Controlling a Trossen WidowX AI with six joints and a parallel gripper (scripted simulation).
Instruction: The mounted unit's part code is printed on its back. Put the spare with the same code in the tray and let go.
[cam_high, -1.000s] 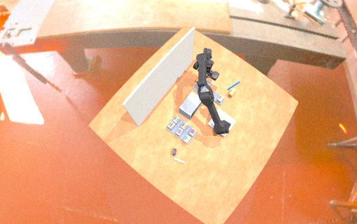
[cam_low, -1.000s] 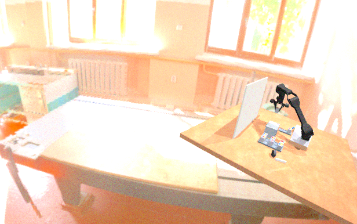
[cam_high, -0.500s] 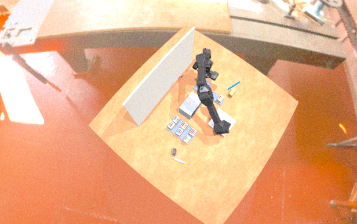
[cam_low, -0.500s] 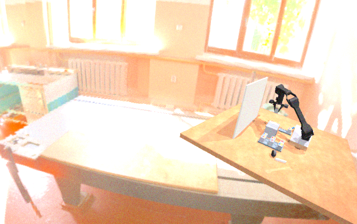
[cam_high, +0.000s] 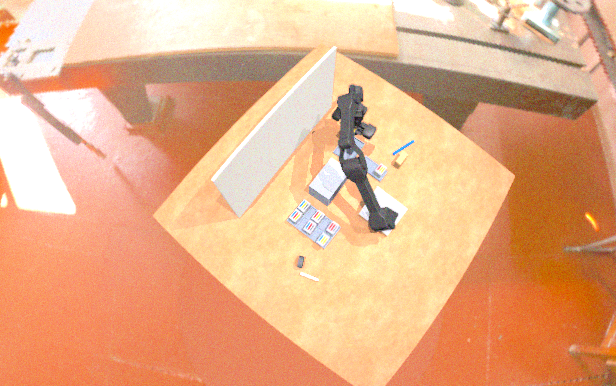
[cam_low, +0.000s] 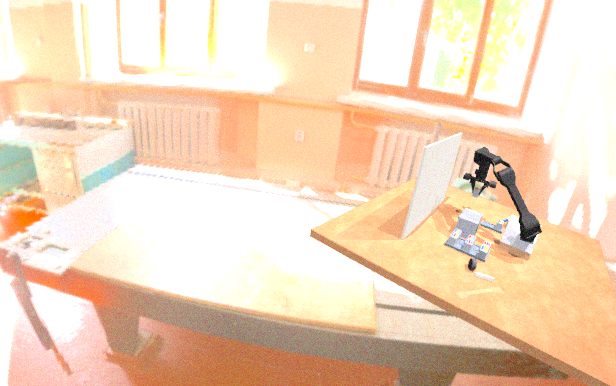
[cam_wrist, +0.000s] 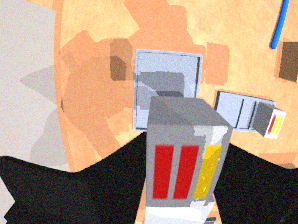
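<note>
My gripper (cam_high: 355, 131) (cam_low: 477, 190) (cam_wrist: 176, 139) is shut on a grey unit (cam_wrist: 189, 115), whose face shows two red stripes and a yellow one. The unit hangs high above the table near the tray (cam_wrist: 199, 75), an empty shallow bluish-grey rectangle that shows just beyond the unit in the wrist view. The arm partly covers the tray in the top view. A slotted holder (cam_wrist: 228, 107) to the right carries another unit (cam_high: 380, 169) (cam_wrist: 275, 124) with one red and two yellow stripes. A rack (cam_high: 313, 223) (cam_low: 462, 247) holds several striped units. I cannot tell which unit is the mounted one.
A grey block (cam_high: 327, 181) (cam_low: 469, 222) stands between rack and tray. A tall pale panel (cam_high: 280, 132) (cam_low: 432, 185) stands along one side. A blue rod (cam_high: 403, 147) (cam_wrist: 280, 25) and a tan block (cam_high: 400, 160) (cam_wrist: 290, 61) lie beyond the holder. A dark piece (cam_high: 300, 261) and white stick (cam_high: 309, 276) lie past the rack.
</note>
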